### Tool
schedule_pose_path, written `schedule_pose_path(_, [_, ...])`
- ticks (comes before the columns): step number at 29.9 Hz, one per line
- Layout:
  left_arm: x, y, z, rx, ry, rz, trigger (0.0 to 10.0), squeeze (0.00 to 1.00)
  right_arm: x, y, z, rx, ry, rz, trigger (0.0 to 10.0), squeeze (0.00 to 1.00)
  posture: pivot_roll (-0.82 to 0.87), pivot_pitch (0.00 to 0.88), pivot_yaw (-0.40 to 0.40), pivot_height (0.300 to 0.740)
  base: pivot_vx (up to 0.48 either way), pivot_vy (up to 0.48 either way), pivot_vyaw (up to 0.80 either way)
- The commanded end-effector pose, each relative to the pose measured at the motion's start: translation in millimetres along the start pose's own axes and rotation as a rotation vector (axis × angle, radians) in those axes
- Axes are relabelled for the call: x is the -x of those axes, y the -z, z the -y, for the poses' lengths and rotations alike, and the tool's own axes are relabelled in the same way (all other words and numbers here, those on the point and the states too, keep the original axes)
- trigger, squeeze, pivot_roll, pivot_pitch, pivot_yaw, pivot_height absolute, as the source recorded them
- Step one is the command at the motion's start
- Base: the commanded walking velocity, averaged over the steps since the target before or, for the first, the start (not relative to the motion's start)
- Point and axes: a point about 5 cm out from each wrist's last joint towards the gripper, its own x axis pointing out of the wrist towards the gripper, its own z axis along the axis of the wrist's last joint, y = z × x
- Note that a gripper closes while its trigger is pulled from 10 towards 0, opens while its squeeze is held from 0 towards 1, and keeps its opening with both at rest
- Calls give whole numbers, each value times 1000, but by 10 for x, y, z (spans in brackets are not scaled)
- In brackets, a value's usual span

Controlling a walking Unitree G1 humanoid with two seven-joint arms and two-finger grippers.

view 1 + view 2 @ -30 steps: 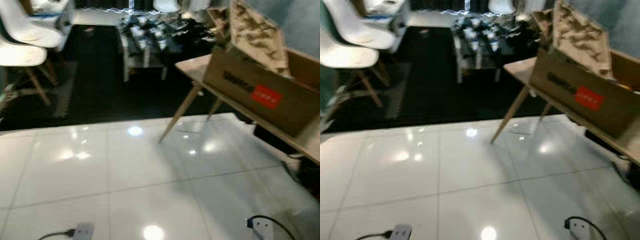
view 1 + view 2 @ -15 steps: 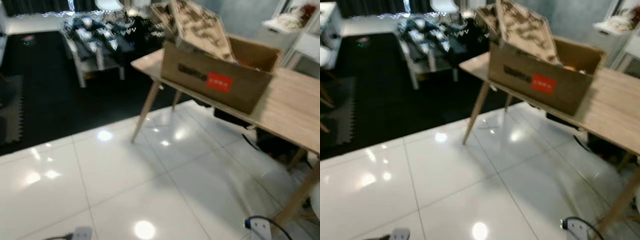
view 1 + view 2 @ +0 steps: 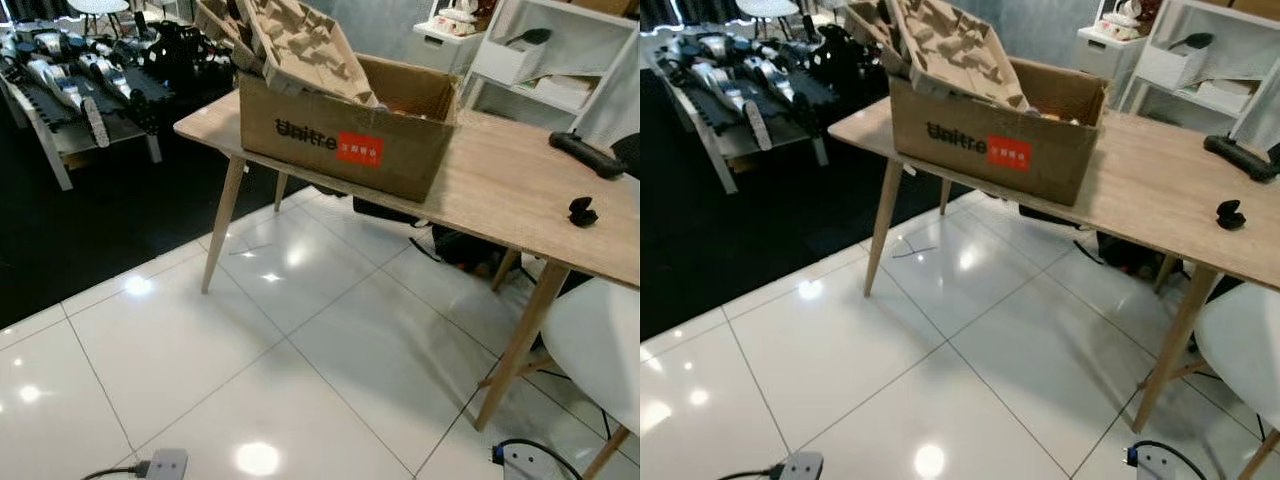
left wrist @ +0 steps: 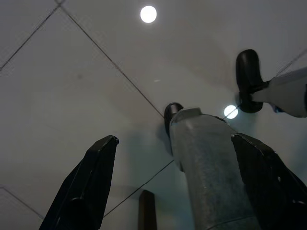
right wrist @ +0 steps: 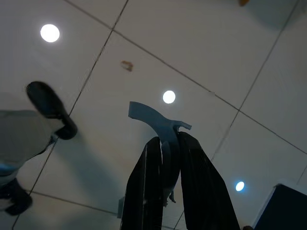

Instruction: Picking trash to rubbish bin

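From the left eye view, I looked down on a glossy white tiled floor [image 3: 300, 350], with a light wooden table [image 3: 520, 190] running from about 11 o'clock to 3 o'clock. A brown cardboard box [image 3: 345, 135] printed with a dark word and a red label stood on the table's near-left end, moulded pulp packing [image 3: 300, 45] tilted up out of it. A small black object [image 3: 582, 211] lay on the tabletop at 3 o'clock and a longer black item [image 3: 585, 155] sat beyond it. A white shelf unit [image 3: 540, 55] stood behind the table at 1 o'clock. A dark rug [image 3: 60, 230] covered the floor at 9 o'clock, with a low bench of dark clutter [image 3: 80, 80] at 10 o'clock. A white seat [image 3: 600, 350] showed at 4 o'clock. I could not pick out a rubbish bin.

The right eye view gave me the same scene, with parts of my own two arms, with their cables, at 7 o'clock and 5 o'clock.

In the left wrist view, the left gripper [image 4: 180, 184] hung over the tiles, its fingers [image 4: 88, 187] spread wide apart, the robot's grey leg [image 4: 206, 167] between them.

In the right wrist view, the right gripper [image 5: 167, 191] was clamped together on a pale blue scrap of trash [image 5: 160, 129], which stuck out past the fingertips above the tiles.
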Motion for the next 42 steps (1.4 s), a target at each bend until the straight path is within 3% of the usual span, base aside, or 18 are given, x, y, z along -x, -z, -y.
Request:
schedule_pose_path(1, [2,55,35,-10,25,-23,10000,0,-1,-11,5,6,-1,2,10000,0,0,69,-26,740,277,0,0])
schedule_pose_path(13, [-4,38,56,-18,38,-18,10000,0,-2,-41,0,8,-5,10,10000,0,2,64,-27,740,328,0,0])
schedule_pose_path(29, [-2,46,57,-21,45,-19,10000,0,0,4,4,4,-1,-2,10000,0,-1,74,-19,740,338,0,-780])
schedule_pose_path(42, [-3,31,47,8,31,-8,10000,0,-1,-35,-11,5,-14,18,10000,0,-3,77,-20,740,103,0,0])
